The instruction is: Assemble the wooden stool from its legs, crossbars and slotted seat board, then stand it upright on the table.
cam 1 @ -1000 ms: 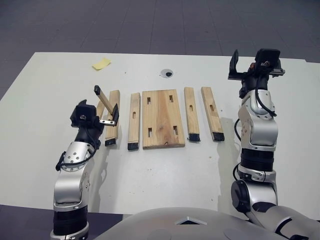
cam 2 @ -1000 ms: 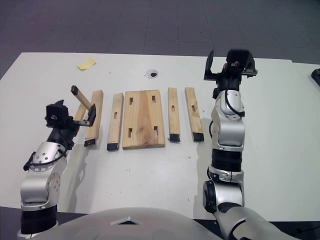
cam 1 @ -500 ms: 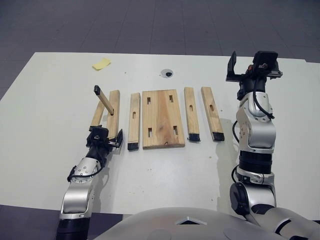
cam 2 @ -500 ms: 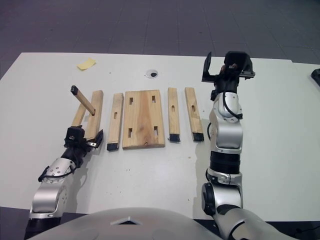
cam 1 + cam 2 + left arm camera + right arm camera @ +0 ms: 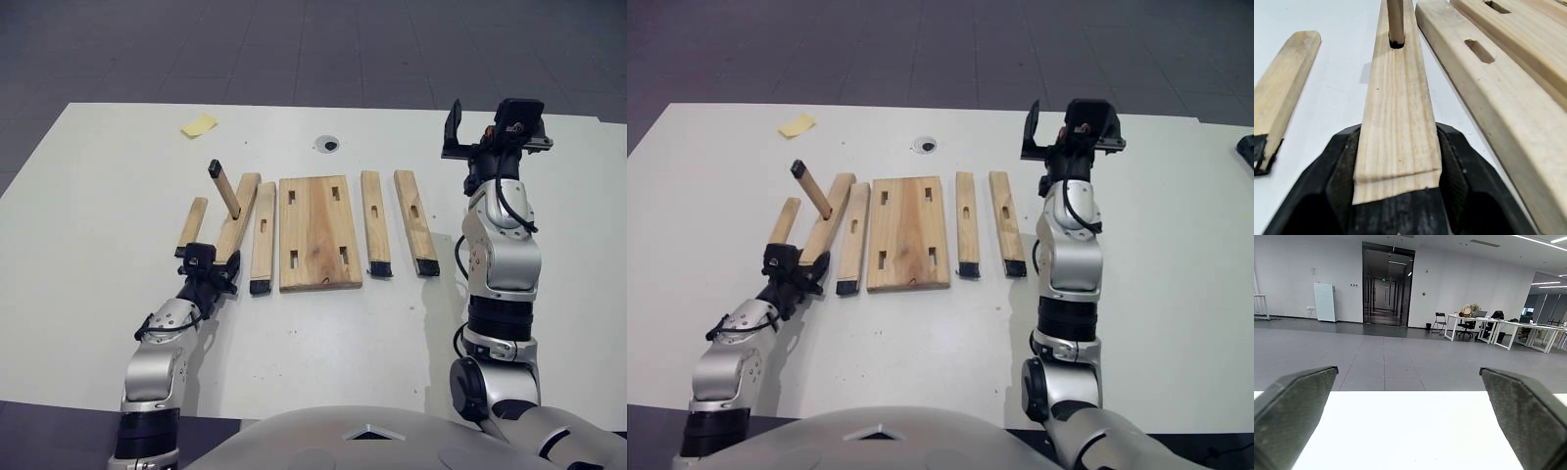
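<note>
My left gripper is shut on the near, black-capped end of a wooden leg that lies flat on the table. A short crossbar stands tilted in that leg's slot. The leg's far end leans against a second leg. A loose crossbar lies just left of the held leg. The slotted seat board lies flat in the middle, with two more legs to its right. My right gripper is held high over the table's far right, open and holding nothing.
A yellow note lies at the far left of the white table, and a round cable hole sits beyond the seat board. Bare table surface lies in front of the parts and to the right.
My left arm has dropped from above the leg to its near end and shut on it. The leg, with its standing crossbar, has swung rightward against the second leg. The right arm has barely moved.
</note>
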`<action>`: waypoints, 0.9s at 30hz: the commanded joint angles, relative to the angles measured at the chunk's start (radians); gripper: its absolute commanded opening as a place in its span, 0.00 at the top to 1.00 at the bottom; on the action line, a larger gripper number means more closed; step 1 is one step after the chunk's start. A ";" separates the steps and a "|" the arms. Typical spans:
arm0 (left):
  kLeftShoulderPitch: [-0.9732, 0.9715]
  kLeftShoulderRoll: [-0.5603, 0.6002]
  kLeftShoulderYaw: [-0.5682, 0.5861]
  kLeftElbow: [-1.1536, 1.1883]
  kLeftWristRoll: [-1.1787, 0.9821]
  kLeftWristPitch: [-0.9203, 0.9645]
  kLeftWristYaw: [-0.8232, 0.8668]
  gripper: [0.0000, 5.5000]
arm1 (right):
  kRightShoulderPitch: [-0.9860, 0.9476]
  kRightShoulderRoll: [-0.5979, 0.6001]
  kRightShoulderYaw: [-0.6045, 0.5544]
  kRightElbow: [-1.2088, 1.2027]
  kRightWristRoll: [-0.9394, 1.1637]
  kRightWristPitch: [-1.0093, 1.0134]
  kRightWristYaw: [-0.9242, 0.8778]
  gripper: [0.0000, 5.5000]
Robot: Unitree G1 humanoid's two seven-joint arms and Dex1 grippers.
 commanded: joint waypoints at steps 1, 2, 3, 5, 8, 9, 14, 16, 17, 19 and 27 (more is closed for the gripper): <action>-0.035 0.017 0.044 0.056 -0.008 0.035 0.010 0.63 | -0.002 0.003 -0.001 -0.011 0.005 0.013 0.001 0.02; -0.054 0.016 0.056 0.053 -0.015 0.026 0.012 0.63 | -0.002 0.002 -0.002 -0.008 0.007 0.014 0.003 0.02; -0.073 0.015 0.068 0.048 -0.021 0.014 0.015 0.63 | -0.004 0.003 -0.005 -0.004 0.011 0.014 0.005 0.02; -0.102 0.015 0.088 0.021 -0.020 -0.017 0.026 0.63 | -0.008 0.000 -0.011 0.007 0.021 0.013 0.013 0.02; -0.194 0.003 0.133 -0.037 -0.053 -0.042 0.049 0.63 | -0.037 0.017 -0.077 0.020 0.111 0.028 0.028 0.02; -0.237 0.004 0.130 -0.055 -0.050 -0.057 0.055 0.63 | -0.066 0.045 -0.140 0.028 0.214 0.061 0.038 0.02; -0.438 -0.001 0.064 -0.100 -0.011 -0.135 0.072 0.63 | -0.218 0.106 -0.358 0.050 0.714 0.206 0.102 0.02; -0.506 0.005 0.002 -0.095 0.016 -0.171 0.043 0.63 | -0.281 0.095 -0.415 0.060 0.932 0.268 0.136 0.02; -0.532 0.009 -0.031 -0.085 0.032 -0.189 0.024 0.63 | -0.307 0.080 -0.433 0.071 1.013 0.292 0.155 0.02; -0.575 0.016 -0.092 -0.059 0.059 -0.228 -0.020 0.63 | -0.356 0.038 -0.450 0.103 1.128 0.337 0.196 0.02; -0.678 -0.012 -0.219 0.015 0.093 -0.339 -0.133 0.63 | -0.477 -0.125 -0.388 0.235 1.240 0.456 0.284 0.02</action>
